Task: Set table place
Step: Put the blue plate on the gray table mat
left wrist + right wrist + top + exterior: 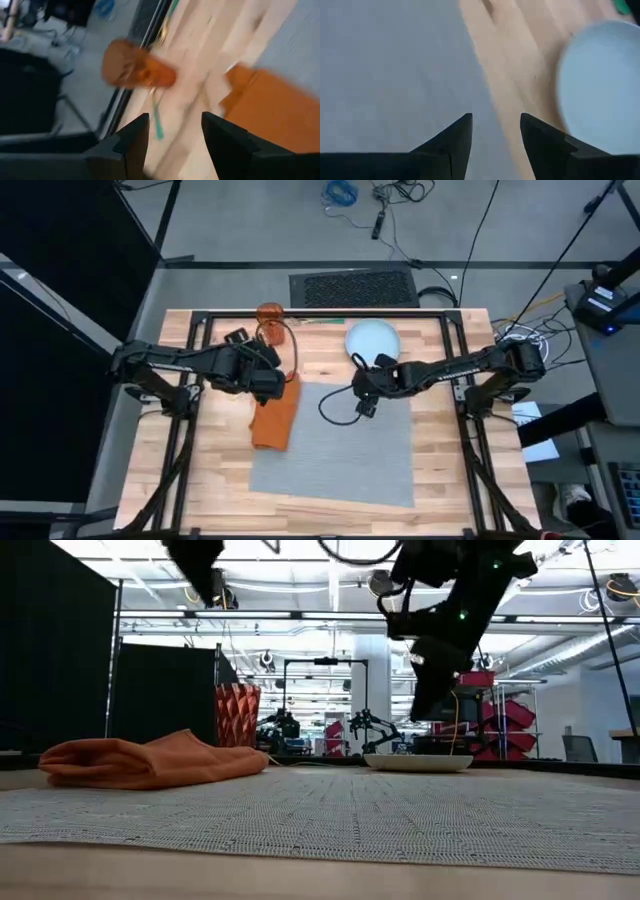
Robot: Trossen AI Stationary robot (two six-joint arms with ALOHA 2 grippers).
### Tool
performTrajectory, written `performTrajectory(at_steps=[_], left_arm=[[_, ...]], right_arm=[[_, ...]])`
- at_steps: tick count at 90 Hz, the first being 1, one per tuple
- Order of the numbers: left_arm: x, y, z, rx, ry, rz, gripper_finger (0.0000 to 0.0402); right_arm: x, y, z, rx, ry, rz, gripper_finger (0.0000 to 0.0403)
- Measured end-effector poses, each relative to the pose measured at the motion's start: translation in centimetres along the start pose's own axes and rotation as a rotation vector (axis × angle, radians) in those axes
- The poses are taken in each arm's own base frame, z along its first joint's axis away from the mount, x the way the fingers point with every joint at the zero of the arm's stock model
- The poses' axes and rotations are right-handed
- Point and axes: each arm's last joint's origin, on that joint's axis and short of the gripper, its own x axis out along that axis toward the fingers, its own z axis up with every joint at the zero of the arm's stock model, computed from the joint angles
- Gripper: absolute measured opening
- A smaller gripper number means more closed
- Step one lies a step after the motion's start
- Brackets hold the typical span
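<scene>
The place [335,445] is a thin, limp woven mat, light and floppy, so I judge it best pinched at an edge or corner. It is grey, rectangular, flat mid-table [440,480] toward the near edge. My right gripper [496,131] hovers parted over its far edge; my left gripper [175,130] parted by the napkin [276,418].

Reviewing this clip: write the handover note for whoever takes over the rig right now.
Left gripper: open, empty, over the table near the napkin's far end.
Right gripper: open, empty, over the placemat's far edge, near the plate.
Placemat: flat, mid-table.
Napkin: folded on the placemat's left edge.
Plate and orange cup: on bare wood beyond the placemat.
Done: placemat laid.
Left: plate onto placemat; napkin and cup to arrange.
</scene>
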Motion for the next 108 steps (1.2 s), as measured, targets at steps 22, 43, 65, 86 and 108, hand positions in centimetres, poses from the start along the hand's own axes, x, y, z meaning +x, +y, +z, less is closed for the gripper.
performTrajectory(at_steps=[22, 43, 65, 86, 108], left_arm=[[1.7, -1.1, -1.1, 0.042, 0.074, 0.009, 0.0169], [3.1, -2.1, -2.2, 0.067, 0.149, 0.006, 0.0169], [4.0, -2.6, -3.0, 0.099, 0.184, 0.021, 0.0169], [4.0, -2.7, -2.8, 0.092, 0.167, 0.012, 0.0169], [4.0, -2.8, -2.8, 0.088, 0.163, 0.009, 0.0169]], right_arm=[[2.7, -1.0, 2.4, -0.089, 0.103, -0.079, 0.0153], [5.7, -1.2, 3.7, -0.183, 0.265, -0.13, 0.0153], [7.5, -0.9, 4.1, -0.251, 0.309, -0.171, 0.0153], [8.6, -2.9, 4.3, -0.21, 0.332, -0.184, 0.0153], [9.3, -4.5, 4.5, -0.152, 0.354, -0.108, 0.0153]])
